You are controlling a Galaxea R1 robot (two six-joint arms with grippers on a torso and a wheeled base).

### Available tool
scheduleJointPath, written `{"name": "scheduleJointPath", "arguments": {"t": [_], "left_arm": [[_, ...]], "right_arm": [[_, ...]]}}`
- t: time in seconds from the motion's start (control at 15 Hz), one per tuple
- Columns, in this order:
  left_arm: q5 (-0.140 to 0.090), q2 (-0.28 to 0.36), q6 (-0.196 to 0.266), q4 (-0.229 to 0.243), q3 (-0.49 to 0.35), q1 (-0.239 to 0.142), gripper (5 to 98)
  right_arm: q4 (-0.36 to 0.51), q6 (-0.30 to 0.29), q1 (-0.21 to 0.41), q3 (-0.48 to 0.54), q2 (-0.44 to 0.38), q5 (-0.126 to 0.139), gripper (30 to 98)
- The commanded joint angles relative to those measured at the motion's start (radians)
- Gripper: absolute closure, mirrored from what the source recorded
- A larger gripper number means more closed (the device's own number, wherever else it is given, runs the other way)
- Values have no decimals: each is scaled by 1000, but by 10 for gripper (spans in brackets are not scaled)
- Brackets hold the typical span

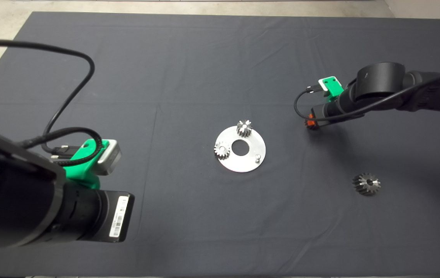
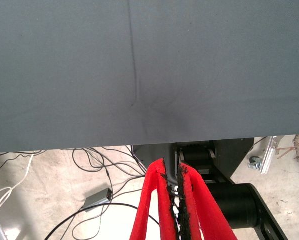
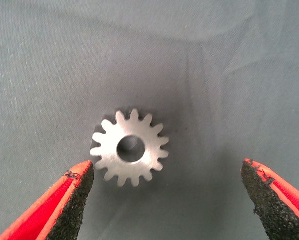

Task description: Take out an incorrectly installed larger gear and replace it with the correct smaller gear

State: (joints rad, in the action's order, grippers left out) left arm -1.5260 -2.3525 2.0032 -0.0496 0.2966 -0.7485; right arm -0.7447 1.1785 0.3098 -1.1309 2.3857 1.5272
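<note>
Smaller gear (image 3: 130,148) flat on mat (image 3: 49,60), central hole, grey steel teeth

Plate: round silvery disc (image 1: 250,164) mid-mat (image 1: 189,69), central hole, small peg near-right.
Plate gears: two shiny gears (image 1: 244,127), far and left rim.
Larger gear (image 1: 366,183): flat on mat, near right.
Right gripper (image 1: 312,124): low, right of plate.
Left arm (image 1: 42,208): near left.

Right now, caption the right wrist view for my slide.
Open right claw hovering over the small gear lying flat on the dark mat.
</note>
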Motion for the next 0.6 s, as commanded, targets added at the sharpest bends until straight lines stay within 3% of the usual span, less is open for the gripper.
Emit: {"name": "scheduleJointPath", "arguments": {"t": [0.0,0.33,0.53], "left_arm": [[-69,-8,6,10,-2,-17,984],[-69,-8,6,10,-4,-17,984],[-69,-9,5,10,-2,-17,984]], "right_arm": [[-84,0,-4,-12,4,67,503],[-91,0,-43,-51,29,20,503],[-91,1,-44,-109,70,16,503]]}}
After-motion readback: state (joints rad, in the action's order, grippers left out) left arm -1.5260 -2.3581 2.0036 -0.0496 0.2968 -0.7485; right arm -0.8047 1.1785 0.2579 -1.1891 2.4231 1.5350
